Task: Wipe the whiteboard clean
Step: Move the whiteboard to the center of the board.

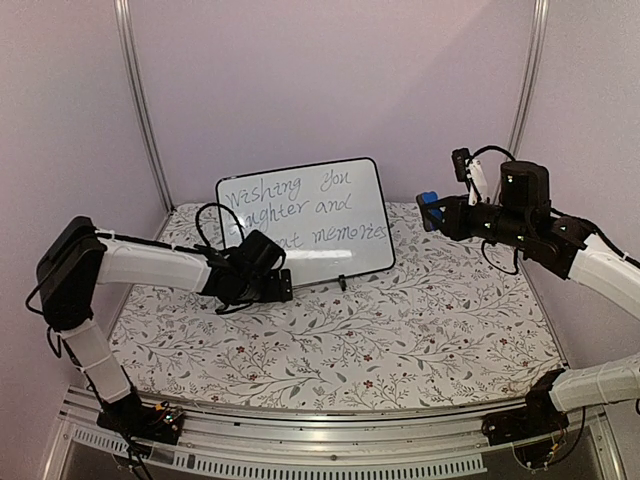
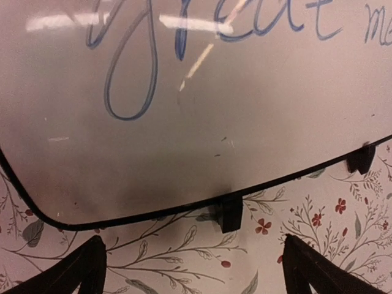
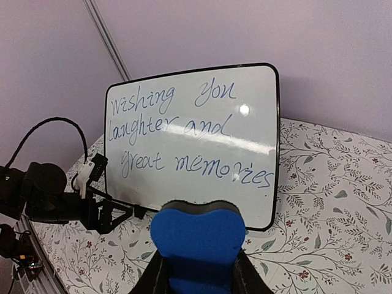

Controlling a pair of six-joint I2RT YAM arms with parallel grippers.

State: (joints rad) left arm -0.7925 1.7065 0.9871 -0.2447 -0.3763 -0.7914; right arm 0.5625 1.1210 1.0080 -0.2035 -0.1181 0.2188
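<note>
Tablecloth (image 1: 400,340) with a floral print covers the work surface. At its rear centre stands the whiteboard (image 1: 330,255), propped on small black feet (image 2: 230,214) and leaning back a little. Its long axis runs left to right and its face is turned toward the arms. Three lines of blue cursive (image 3: 184,131), "Wishing you laughter and great memories", fill the face, and none of it looks wiped.

The board lies to the left of the right gripper (image 1: 432,213) and further in, well apart from it. That gripper hangs raised near the right wall, and its wrist camera looks straight at the writing. Its jaws are clamped on a blue eraser block (image 3: 196,242), whose dark felt face points at the board.

The left gripper (image 1: 280,288) is much the nearer of the two. It sits low, just in front of the board's bottom edge toward the left corner, with jaws spread wide and nothing between them. Whether it touches the rim cannot be told. The wipe probably falls to the right arm, with a sweep leftward across the text.
</note>
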